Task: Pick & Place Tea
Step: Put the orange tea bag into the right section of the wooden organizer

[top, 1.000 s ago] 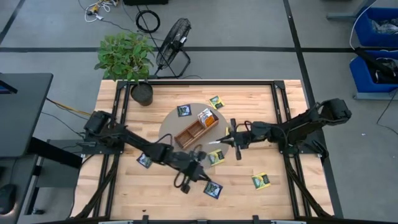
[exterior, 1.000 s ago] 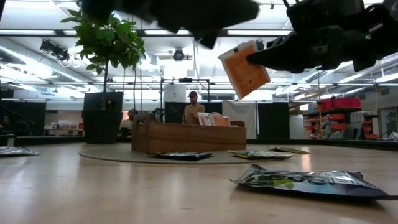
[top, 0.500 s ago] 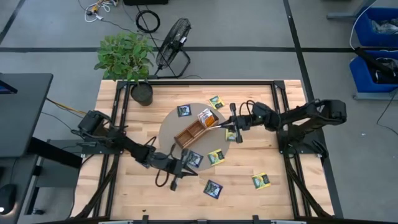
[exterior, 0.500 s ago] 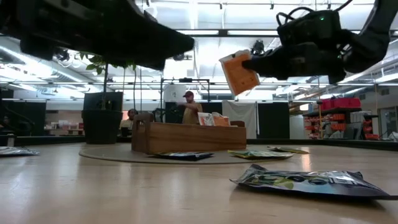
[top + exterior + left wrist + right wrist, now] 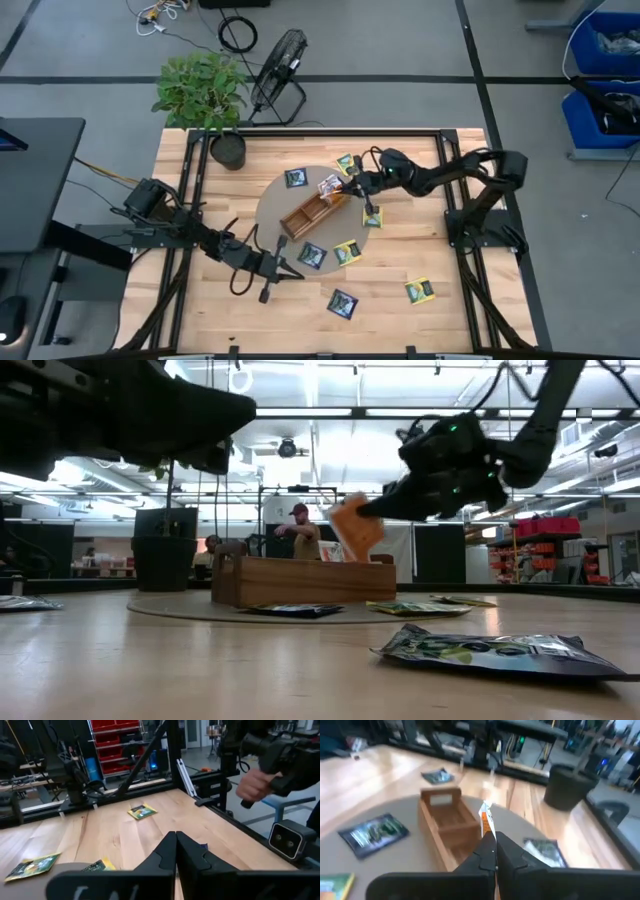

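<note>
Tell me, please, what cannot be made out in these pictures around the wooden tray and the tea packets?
- Print on the orange packet held by the right gripper: blurred in the low view, edge-on in the right wrist view.
- What lies inside the wooden tray: its wall hides it in the low view, though the high view shows its compartments.
- Left gripper: cut off by the low view's top edge.

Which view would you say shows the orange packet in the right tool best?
The low view: the orange packet shows broadside above the tray. The right wrist view sees it edge-on, the high view tiny; the left wrist view misses it.
</note>
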